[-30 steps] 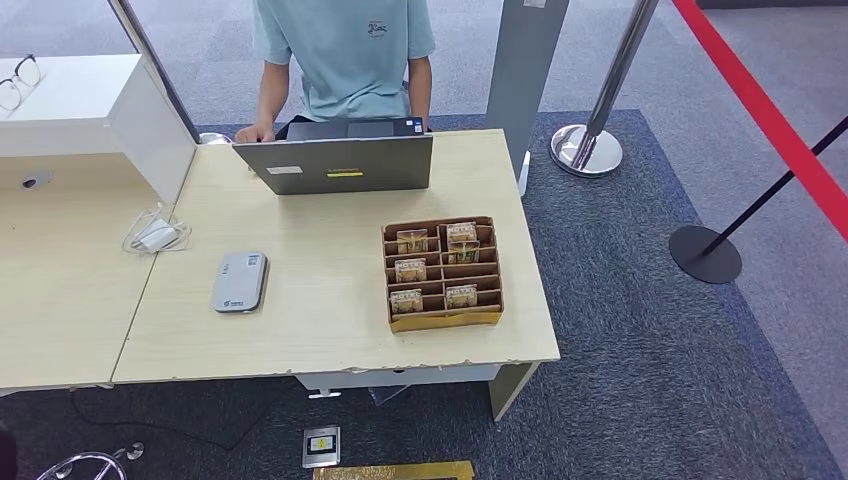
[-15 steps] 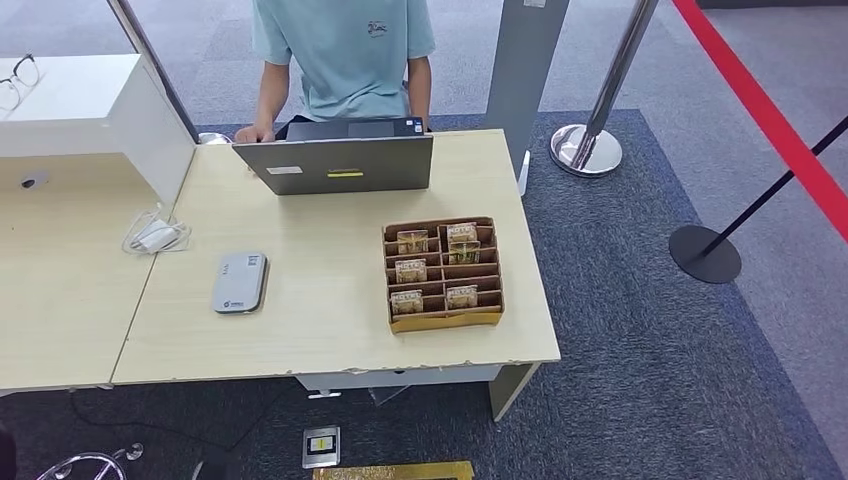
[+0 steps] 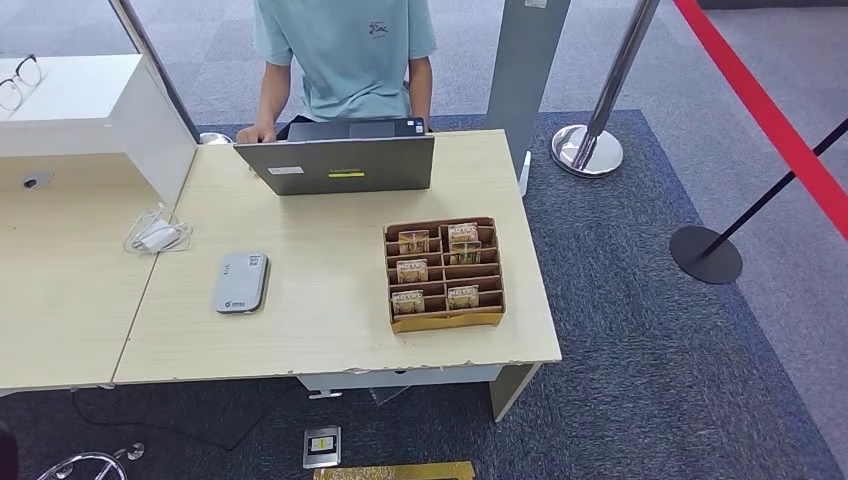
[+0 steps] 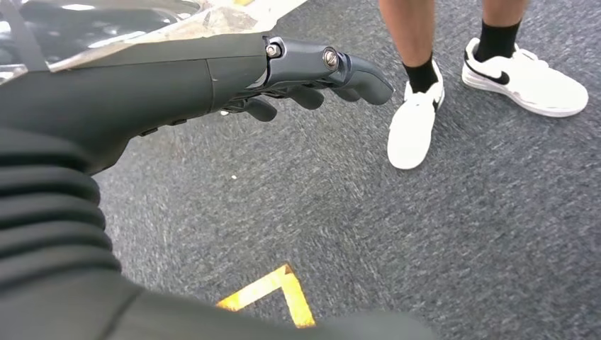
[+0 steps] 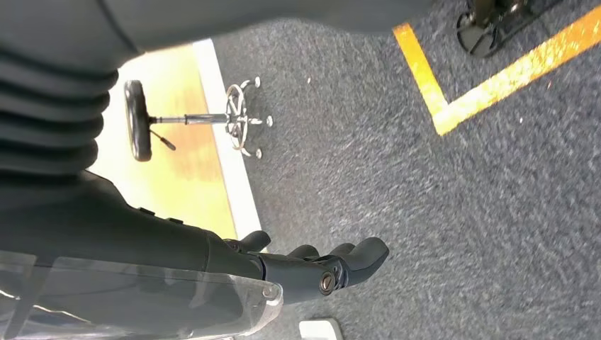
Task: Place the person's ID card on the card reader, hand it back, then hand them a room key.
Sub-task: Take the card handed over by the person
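Moved and turned since a second ago, left hand [image 4: 312, 78] and right hand [image 5: 319, 269] are hanging loosely spread and empty, card reader [image 3: 240, 282] waiting cardless, so nothing's started.

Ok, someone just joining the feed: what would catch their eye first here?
Probably the brown cardboard organizer of room key sleeves on the desk's right side, then the grey card reader lying flat to its left. Behind them a person in a light blue T-shirt sits at an open laptop on the far edge, while the left robot hand and the right robot hand hang over the carpet holding nothing.
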You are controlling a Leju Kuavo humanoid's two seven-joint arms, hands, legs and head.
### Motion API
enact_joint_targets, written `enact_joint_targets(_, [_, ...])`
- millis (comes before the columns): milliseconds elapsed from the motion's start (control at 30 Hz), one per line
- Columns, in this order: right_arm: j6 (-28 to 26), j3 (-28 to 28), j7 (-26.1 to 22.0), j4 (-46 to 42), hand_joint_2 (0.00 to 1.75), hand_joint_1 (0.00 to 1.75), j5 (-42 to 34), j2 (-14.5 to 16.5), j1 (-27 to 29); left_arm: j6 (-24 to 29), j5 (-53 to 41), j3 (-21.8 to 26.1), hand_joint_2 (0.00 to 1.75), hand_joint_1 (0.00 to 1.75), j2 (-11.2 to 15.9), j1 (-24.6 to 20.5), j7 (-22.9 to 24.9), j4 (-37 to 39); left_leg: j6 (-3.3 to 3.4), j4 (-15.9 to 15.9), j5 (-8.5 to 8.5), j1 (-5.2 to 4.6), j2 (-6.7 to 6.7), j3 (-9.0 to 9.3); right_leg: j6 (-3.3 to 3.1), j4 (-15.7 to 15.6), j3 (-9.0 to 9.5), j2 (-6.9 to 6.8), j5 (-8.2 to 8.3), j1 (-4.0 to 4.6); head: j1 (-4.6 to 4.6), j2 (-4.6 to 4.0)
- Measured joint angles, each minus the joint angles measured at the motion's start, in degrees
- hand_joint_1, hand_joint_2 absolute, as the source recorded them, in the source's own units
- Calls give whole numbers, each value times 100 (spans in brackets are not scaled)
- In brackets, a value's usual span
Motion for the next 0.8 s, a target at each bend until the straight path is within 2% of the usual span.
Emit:
enact_joint_targets(300, [-28,78,-63,19,0,0,-150,-137,-5,-67,-178,296,0,0,61,-62,-414,262,0,0,0,0,0,2,0,0,3,0,0,0,1,0])
enact_joint_targets(800, [136,164,-103,19,0,0,-176,-150,-7,-237,-650,301,0,0,149,-79,-184,591,0,0,0,0,0,3,0,0,3,0,0,0,0,0])
